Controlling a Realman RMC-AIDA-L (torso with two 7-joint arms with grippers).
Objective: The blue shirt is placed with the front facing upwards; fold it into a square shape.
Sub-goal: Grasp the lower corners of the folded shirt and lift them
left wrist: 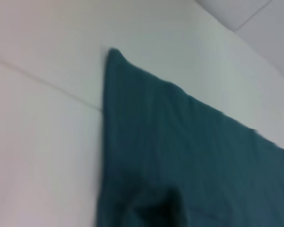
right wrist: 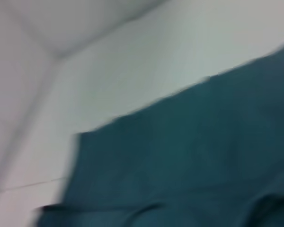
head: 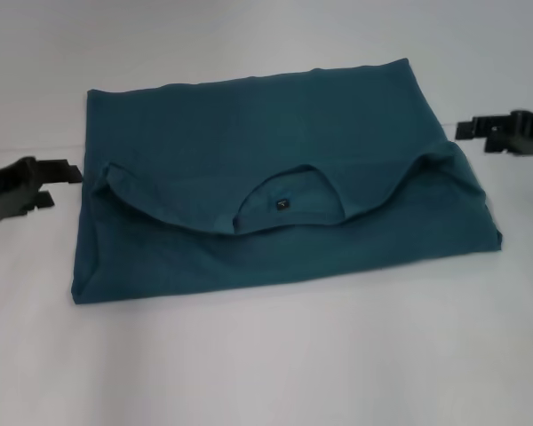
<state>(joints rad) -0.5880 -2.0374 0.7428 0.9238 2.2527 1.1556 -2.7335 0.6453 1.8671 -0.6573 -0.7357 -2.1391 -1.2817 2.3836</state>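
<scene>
Two pincers flank the shirt, which lies mid-bench, already doubled into a wide band with its collar showing at the fold's edge. Its long axis runs from one bench side to the other. The left pincer sits just off the shirt's left end, the right pincer just off its right end, neither holding cloth; the left one's fingers are apart, but whether the right one's are I cannot tell. Each arm looks about equally near its own end, so a sideways fold seems next.
</scene>
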